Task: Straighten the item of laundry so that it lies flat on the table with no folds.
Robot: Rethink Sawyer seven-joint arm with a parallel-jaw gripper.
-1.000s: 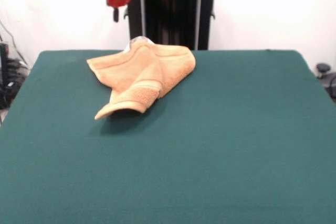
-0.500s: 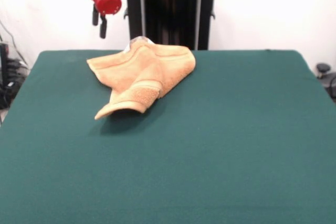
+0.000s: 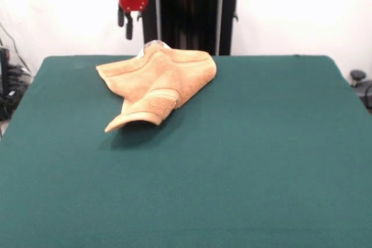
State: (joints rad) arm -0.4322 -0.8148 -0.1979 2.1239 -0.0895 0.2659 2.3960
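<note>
The item of laundry (image 3: 157,82), an orange-tan terry towel, lies crumpled at the far left part of the green table (image 3: 261,161). Its layers are folded over each other. A banded corner (image 3: 152,107) is flipped forward, and its tip lifts slightly off the cloth. My gripper (image 3: 125,31) hangs from a red and black wrist above the table's far edge. It is behind and above the towel's left part, well clear of it. The two dark fingers (image 3: 129,29) stand slightly apart, open, with nothing between them.
The black pedestal (image 3: 189,15) rises behind the towel at the far edge. Cables and dark equipment (image 3: 9,85) sit off the table's left side. A small black object (image 3: 357,76) sits off the right side.
The gripper swung left and lower half a second ago, then came back right to about where it started, slightly lower. The towel has not moved.
</note>
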